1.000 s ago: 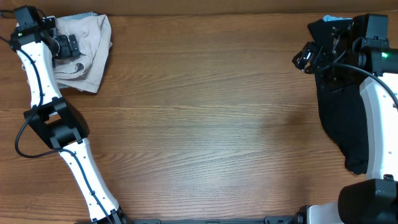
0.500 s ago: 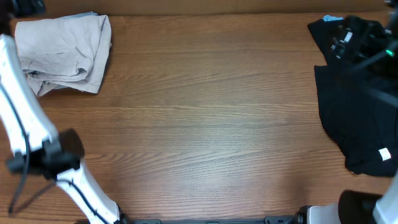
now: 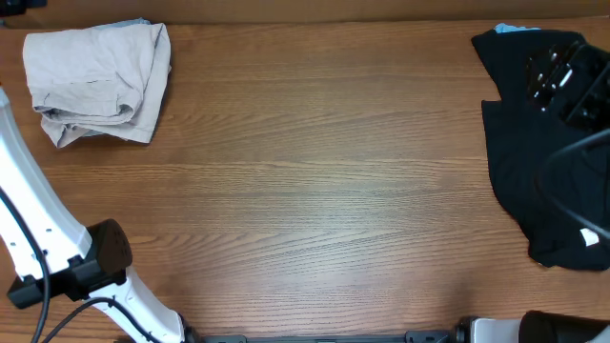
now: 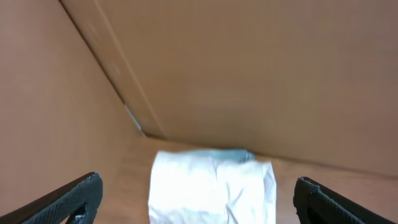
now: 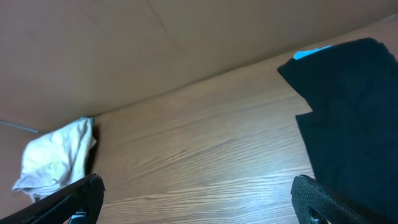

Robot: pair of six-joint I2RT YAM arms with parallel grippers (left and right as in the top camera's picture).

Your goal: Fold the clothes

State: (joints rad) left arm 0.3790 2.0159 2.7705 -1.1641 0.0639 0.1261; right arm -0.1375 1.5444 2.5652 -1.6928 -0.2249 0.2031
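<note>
Far left: the left end effector hangs above the back corner of the worktop. Its jaws are spread wide with nothing between them. Below it, at the back left, the beige shorts lie as a compact folded bundle, apart from both arms. The middle of the worktop carries nothing that belongs to the task.

Right: the black garment lies spread loosely along the right edge, with a small white label near its front end. A sliver of blue cloth shows at its back edge; what it is cannot be told. The right end effector is raised above this garment, its jaws likewise wide open and empty. It appears blurred from overhead.

Judged step: the beige piece looks finished, and the black garment comes next. The next move probably calls for lowering the right end effector onto an edge of the black cloth, pinching one layer, and drawing it toward the open centre to flatten it before any fold.
</note>
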